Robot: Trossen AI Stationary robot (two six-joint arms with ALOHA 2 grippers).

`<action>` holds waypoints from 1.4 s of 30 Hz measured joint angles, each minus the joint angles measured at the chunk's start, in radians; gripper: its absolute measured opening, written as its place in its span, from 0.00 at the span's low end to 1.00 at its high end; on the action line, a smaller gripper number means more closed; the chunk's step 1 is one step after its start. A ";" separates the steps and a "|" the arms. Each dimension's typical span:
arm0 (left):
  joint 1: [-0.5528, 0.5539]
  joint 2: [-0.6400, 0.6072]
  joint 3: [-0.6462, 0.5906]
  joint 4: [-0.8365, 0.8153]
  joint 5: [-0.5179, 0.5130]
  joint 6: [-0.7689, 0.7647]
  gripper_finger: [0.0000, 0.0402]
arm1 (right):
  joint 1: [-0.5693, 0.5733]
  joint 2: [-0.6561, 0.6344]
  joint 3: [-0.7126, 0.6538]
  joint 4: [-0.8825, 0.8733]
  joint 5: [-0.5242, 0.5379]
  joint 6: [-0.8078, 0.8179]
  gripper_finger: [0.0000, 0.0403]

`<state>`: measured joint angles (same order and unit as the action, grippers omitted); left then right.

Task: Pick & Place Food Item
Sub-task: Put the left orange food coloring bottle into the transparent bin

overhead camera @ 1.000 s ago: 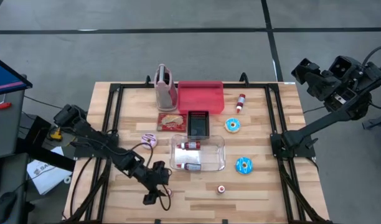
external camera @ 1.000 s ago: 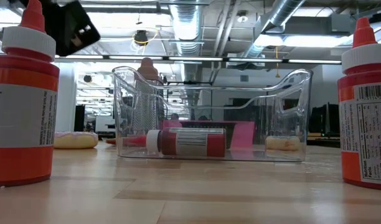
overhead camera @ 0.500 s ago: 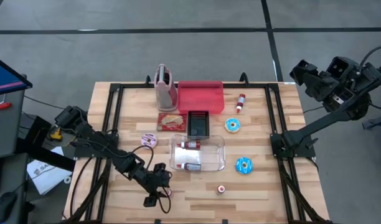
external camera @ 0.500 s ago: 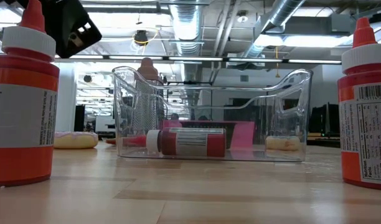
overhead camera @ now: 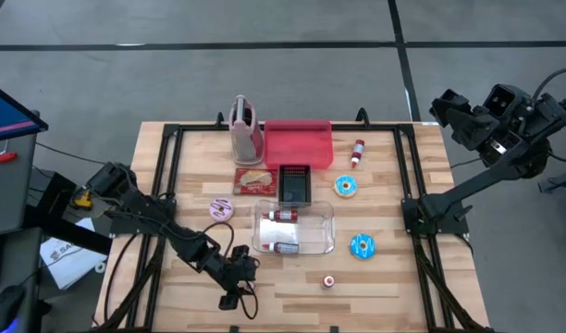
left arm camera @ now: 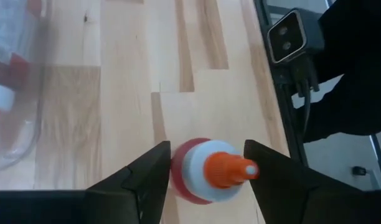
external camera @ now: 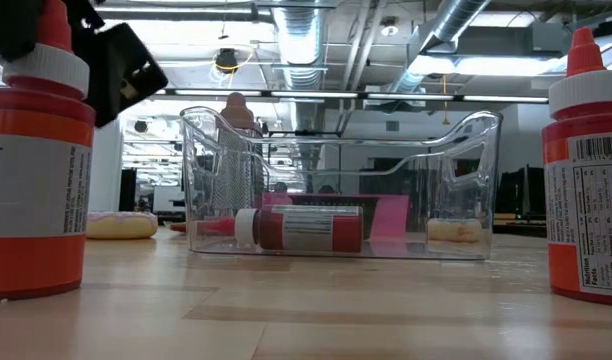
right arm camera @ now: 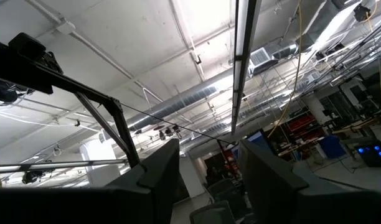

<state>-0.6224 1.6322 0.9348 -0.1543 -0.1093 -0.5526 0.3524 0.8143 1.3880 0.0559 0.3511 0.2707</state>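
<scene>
A red sauce bottle [left arm camera: 206, 177] with a white collar and an orange cap stands upright on the table near its front edge; it also shows at the left of the low view [external camera: 34, 170]. My left gripper [left arm camera: 207, 148] is open above it, one finger on either side of its cap, and I see no touch. It also shows in the high view [overhead camera: 235, 279]. A clear bin [overhead camera: 294, 228] in the table's middle holds two red bottles lying down. My right gripper [overhead camera: 454, 109] is open, raised high beyond the table's far right corner.
A second upright red bottle [overhead camera: 328, 280] stands near the front edge. Two blue donuts [overhead camera: 362, 245] [overhead camera: 346, 186], a pink donut [overhead camera: 221, 209], a red tray [overhead camera: 299, 143], a black basket [overhead camera: 294, 183], a pink jug [overhead camera: 246, 129] and another bottle [overhead camera: 358, 153] lie farther back.
My left gripper has gone a little toward the table's near edge and down, so that its fingers now stand on either side of the red bottle's cap. The bottle has stayed where it was.
</scene>
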 joint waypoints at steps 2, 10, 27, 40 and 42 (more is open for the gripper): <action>0.000 0.009 0.000 -0.002 0.000 -0.005 0.49 | 0.000 0.000 0.000 0.000 0.010 0.000 0.40; 0.002 0.004 0.000 -0.013 -0.006 -0.005 0.32 | 0.000 0.000 0.000 0.004 0.017 -0.005 0.40; 0.161 -0.399 0.000 -0.460 -0.166 -0.004 0.26 | 0.000 0.000 0.000 0.004 0.040 -0.035 0.40; 0.597 -0.311 0.000 0.023 0.155 0.141 0.26 | 0.000 -0.004 0.000 -0.016 0.043 -0.061 0.40; 0.626 -0.258 0.000 0.172 0.207 0.100 0.26 | 0.000 -0.004 0.000 -0.016 0.050 -0.061 0.40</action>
<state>0.0039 1.3746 0.9348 0.0177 0.0981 -0.4528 0.3519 0.8104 1.3880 0.0399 0.4007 0.2092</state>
